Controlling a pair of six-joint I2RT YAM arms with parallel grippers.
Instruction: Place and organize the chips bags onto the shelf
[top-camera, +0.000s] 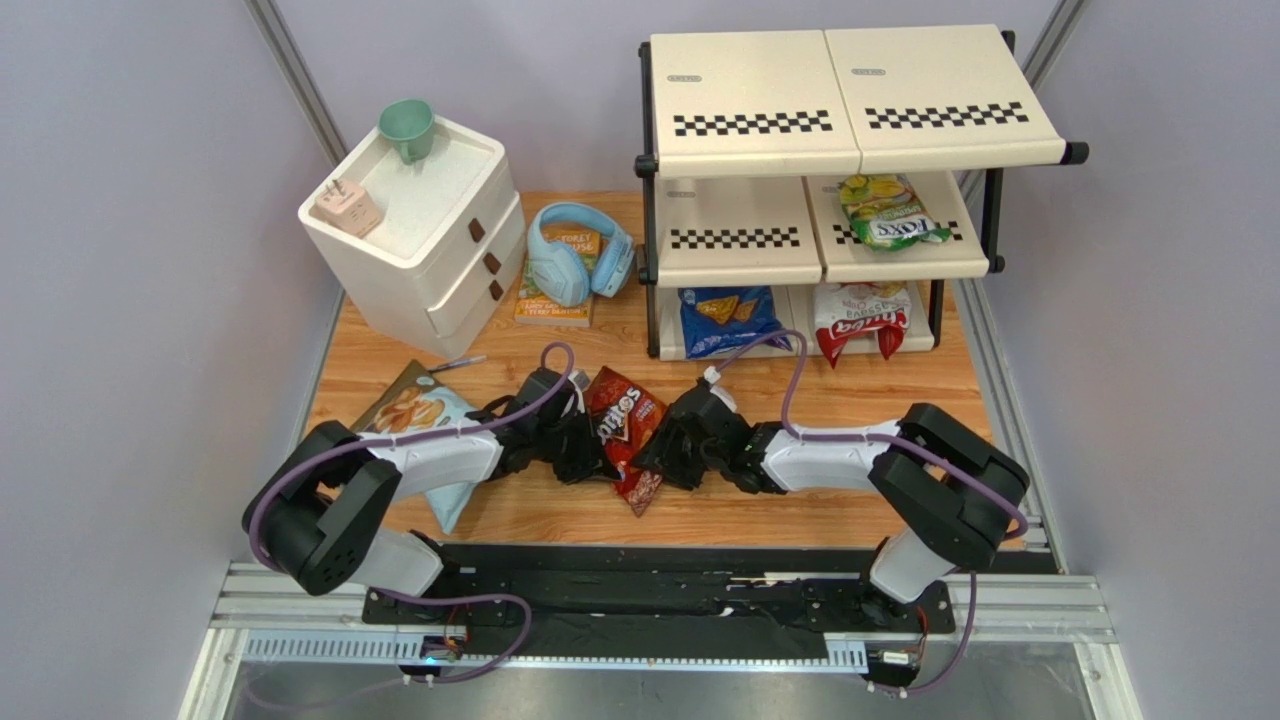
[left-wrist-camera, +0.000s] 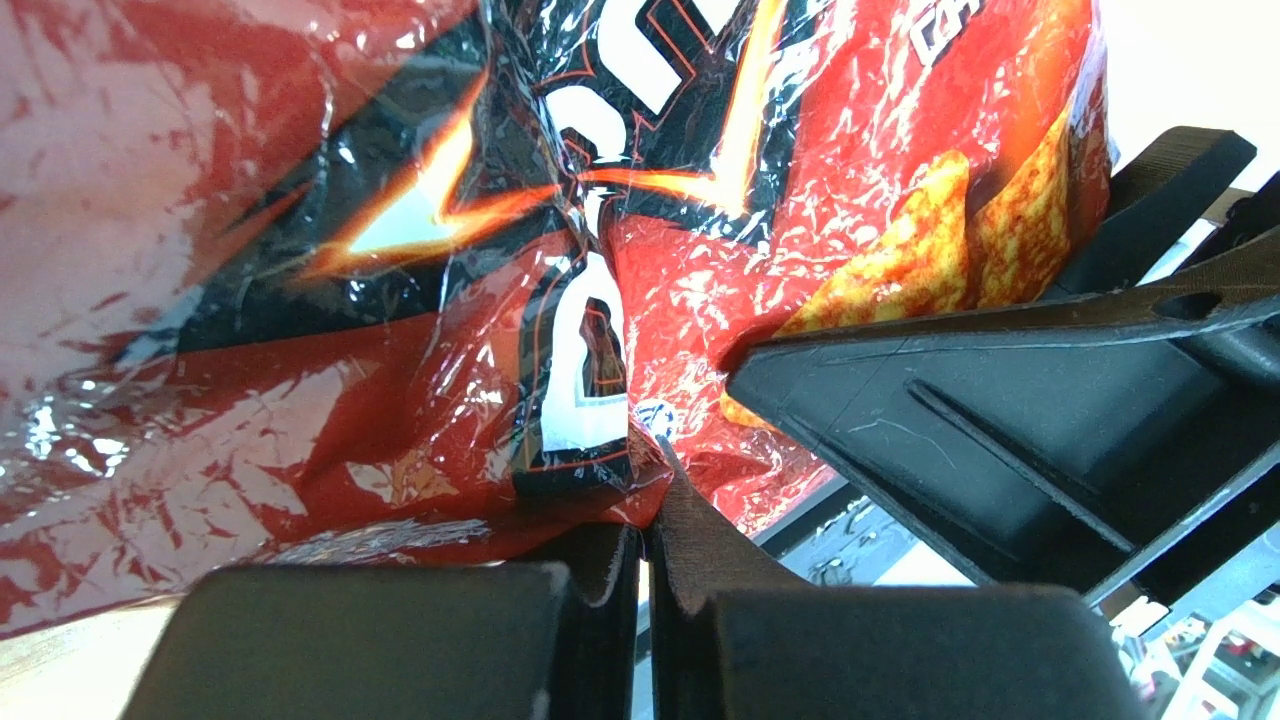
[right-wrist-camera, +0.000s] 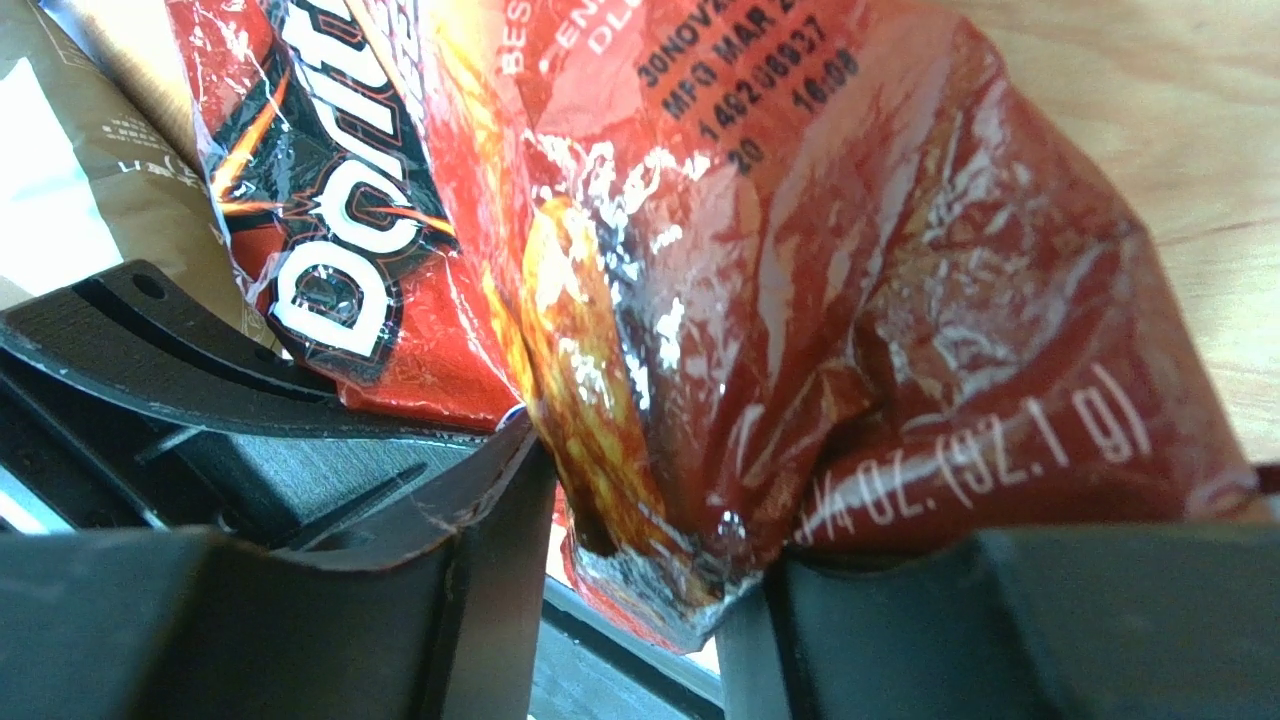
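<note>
The red Doritos bag (top-camera: 624, 432) is between my two grippers over the near middle of the wooden table. My left gripper (top-camera: 589, 447) is shut on its thin edge (left-wrist-camera: 646, 495). My right gripper (top-camera: 669, 447) is partly open around its crumpled bottom corner (right-wrist-camera: 639, 510). The large pale-blue cassava bag (top-camera: 409, 416) lies on the table, partly under my left arm. On the cream shelf (top-camera: 842, 98), the green-yellow bag (top-camera: 887, 210) sits on the middle tier at right. The blue Doritos bag (top-camera: 721, 318) and the white-and-red bag (top-camera: 860, 318) sit on the bottom tier.
A white three-drawer cabinet (top-camera: 436, 248) stands at the back left with a green cup (top-camera: 406, 128) and a small pink item (top-camera: 349, 206) on top. Blue headphones (top-camera: 579, 255) lie on an orange book (top-camera: 544, 308) beside it. A thin purple stick (top-camera: 458, 363) lies near the cassava bag.
</note>
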